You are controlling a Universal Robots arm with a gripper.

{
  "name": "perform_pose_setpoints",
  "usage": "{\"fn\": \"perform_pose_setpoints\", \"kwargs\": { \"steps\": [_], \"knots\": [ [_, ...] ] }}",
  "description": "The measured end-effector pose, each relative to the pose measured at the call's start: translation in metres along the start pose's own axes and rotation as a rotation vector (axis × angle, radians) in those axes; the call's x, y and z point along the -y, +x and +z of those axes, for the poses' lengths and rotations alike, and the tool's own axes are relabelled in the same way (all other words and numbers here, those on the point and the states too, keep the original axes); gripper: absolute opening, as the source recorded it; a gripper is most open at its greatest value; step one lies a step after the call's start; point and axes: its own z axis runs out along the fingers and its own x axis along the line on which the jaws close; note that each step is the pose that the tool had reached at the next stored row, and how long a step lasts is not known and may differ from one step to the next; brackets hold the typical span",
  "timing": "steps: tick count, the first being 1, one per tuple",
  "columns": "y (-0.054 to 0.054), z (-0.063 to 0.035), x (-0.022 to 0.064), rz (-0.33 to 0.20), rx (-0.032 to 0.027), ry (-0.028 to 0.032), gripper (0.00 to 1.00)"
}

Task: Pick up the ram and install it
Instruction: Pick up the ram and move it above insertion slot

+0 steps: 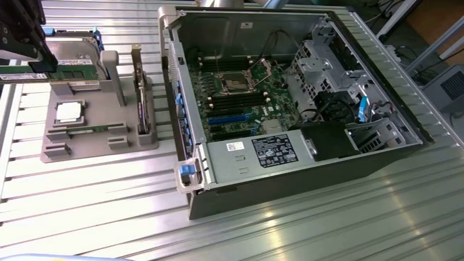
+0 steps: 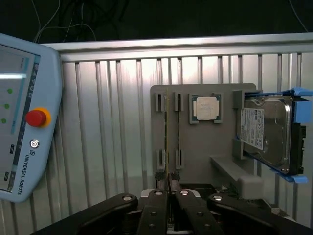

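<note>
My gripper [image 1: 42, 64] is at the exterior view's upper left, above the grey parts fixture [image 1: 94, 152]. It is shut on the ram [image 1: 69, 72], a thin green stick held level in its fingers. In the wrist view the ram [image 2: 167, 137] appears edge-on, running out from between the closed fingertips of the gripper [image 2: 168, 188]. A second green stick [image 1: 83, 130] lies in a slot of the fixture, also seen as the stick [image 2: 178, 132] beside the held one. The open computer case [image 1: 190, 179] stands to the exterior view's right, with dark memory slots [image 1: 232, 100] on its motherboard.
On the fixture [image 2: 195, 147] sit a square silver processor [image 1: 69, 111] [image 2: 206, 107] and a hard drive [image 1: 73, 49] [image 2: 266, 129] in a blue bracket. A narrow card [image 1: 141, 92] stands upright at the fixture's case side. A pale blue teach pendant [image 2: 24, 112] lies on the ribbed metal table [image 1: 326, 217].
</note>
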Motion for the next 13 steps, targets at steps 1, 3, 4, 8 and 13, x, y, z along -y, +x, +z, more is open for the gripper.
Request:
{"fn": "perform_pose_setpoints", "kwargs": {
  "steps": [1, 3, 4, 8, 13],
  "knots": [
    [0.000, -0.0020, 0.0001, 0.000, 0.0001, 0.0001, 0.12],
    [0.000, -0.0028, 0.0001, 0.000, 0.0002, 0.0001, 0.12],
    [0.000, -0.0029, 0.0001, 0.000, 0.0000, 0.0000, 0.12],
    [0.000, -0.0029, 0.0017, 0.000, -0.0001, -0.0001, 0.12],
    [0.000, -0.0026, 0.0101, 0.000, -0.0005, 0.0000, 0.12]
  ]
}}
